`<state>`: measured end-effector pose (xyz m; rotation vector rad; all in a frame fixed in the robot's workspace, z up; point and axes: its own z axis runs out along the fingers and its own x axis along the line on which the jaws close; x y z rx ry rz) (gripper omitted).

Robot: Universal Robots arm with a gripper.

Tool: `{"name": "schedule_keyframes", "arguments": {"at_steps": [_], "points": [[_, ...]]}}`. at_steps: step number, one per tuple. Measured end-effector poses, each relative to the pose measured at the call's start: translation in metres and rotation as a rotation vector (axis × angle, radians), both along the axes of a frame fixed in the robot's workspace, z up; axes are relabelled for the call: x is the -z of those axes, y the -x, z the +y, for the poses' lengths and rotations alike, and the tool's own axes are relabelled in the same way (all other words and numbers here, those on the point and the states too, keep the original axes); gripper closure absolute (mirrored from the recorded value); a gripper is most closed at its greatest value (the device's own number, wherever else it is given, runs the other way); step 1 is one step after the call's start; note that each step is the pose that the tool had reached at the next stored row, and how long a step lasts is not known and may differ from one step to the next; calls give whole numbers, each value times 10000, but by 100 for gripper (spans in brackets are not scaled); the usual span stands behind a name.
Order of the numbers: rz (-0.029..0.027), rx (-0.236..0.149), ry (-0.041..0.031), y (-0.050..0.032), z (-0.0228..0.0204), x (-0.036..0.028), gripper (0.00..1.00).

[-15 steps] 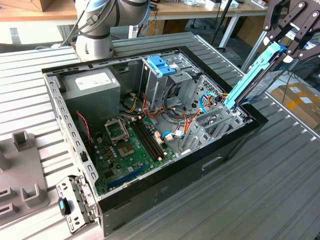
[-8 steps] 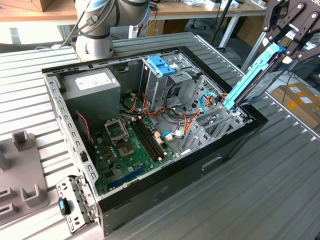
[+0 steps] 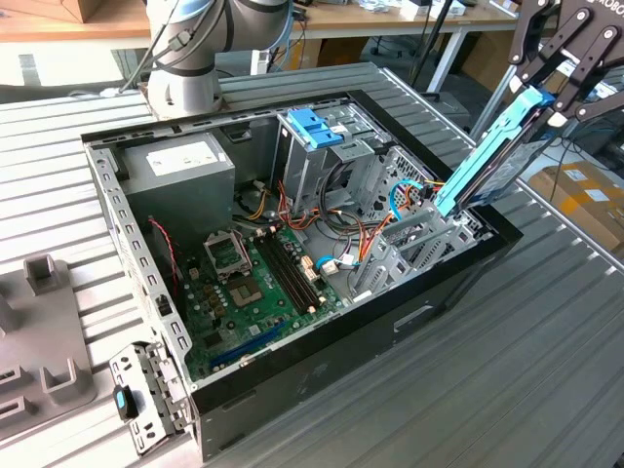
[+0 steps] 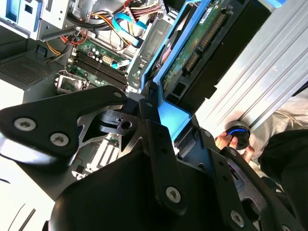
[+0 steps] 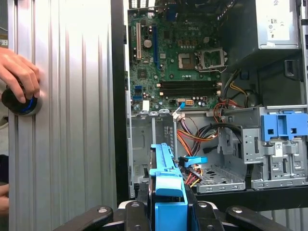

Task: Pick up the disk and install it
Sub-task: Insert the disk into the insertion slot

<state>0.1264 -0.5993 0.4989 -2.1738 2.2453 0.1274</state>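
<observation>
The gripper (image 3: 546, 97) clamps the disk (image 3: 485, 161) by its upper end, holding it tilted over the open computer case (image 3: 322, 385), lower end just inside the case's wall. Beside the case, a person's hand (image 5: 18, 72) grips a round black knob (image 5: 20, 103).

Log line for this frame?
phase: install | gripper: jaws shut on disk | disk: tilted, lower end inside computer case, upper end above rim | seated: no

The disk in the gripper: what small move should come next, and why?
Probably ease it down along its own tilt. The gripper holds the disk slanted, its lower end just inside the computer case above the grey drive cage, not yet seated.
</observation>
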Motion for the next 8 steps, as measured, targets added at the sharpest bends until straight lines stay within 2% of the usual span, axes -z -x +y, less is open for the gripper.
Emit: {"name": "schedule_keyframes", "arguments": {"at_steps": [8], "points": [[0,0,0,16,-3,19,63]]}}
